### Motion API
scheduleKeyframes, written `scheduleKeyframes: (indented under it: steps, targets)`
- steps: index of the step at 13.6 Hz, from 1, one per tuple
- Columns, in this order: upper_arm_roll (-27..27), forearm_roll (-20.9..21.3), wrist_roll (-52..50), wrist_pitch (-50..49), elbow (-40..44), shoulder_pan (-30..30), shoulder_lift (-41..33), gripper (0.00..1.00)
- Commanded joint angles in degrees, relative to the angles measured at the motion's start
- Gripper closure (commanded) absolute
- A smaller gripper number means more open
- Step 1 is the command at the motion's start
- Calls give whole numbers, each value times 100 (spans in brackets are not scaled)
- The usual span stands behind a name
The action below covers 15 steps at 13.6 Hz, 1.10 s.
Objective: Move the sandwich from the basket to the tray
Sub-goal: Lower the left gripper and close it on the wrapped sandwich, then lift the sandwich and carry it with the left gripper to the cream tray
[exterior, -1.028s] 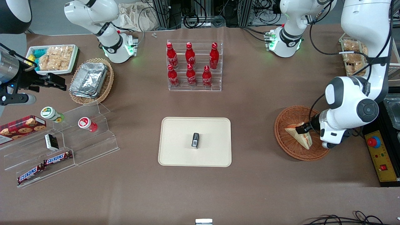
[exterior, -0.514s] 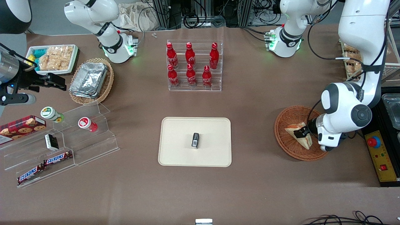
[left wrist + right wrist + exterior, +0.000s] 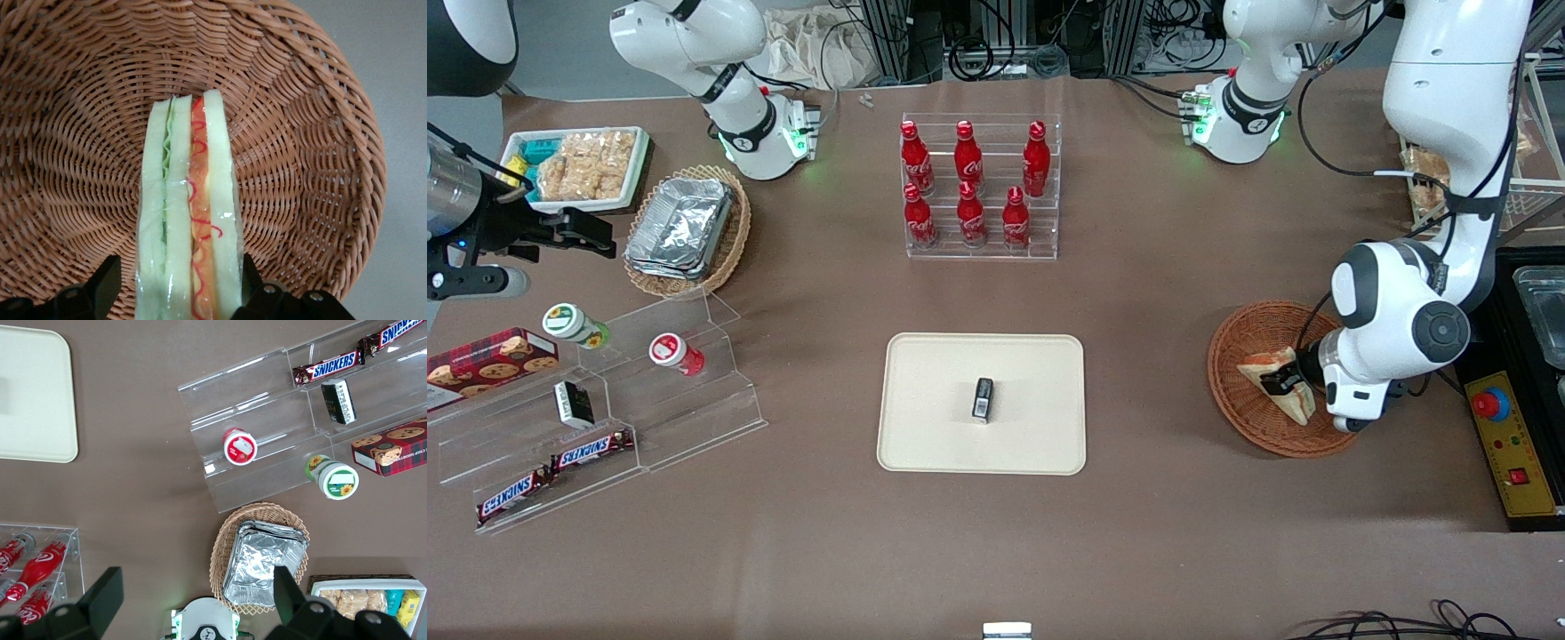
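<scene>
- The triangular sandwich of pale white bread, wrapped in clear film, stands on edge in the round, reddish-brown wicker basket, its layered side up: green lettuce in one seam, orange-red filling with thin red squiggles in the other.
- The left arm's black two-finger gripper is down in the basket with the sandwich between its fingers; the fingers sit close against both bread faces, but whether they press it I cannot tell.
- The basket's weave runs in tight concentric ribs up to a thick braided rim, and it rests on the matte brown table toward the working arm's end.
- The flat cream-beige rectangular tray, smooth with rounded corners and a low rim, lies well apart from the basket at the table's middle.
- A small black packet lies on the tray.
</scene>
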Motion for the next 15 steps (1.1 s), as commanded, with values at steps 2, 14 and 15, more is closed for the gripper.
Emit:
scheduleKeyframes:
  steps: [2, 14, 15]
  targets:
    - [14, -37, -189, 28, 69, -5, -21, 74]
    - [-136, 25, -709, -3715, 2916, -541, -460, 86]
    - [-136, 34, -700, -3777, 2926, -655, -478, 86]
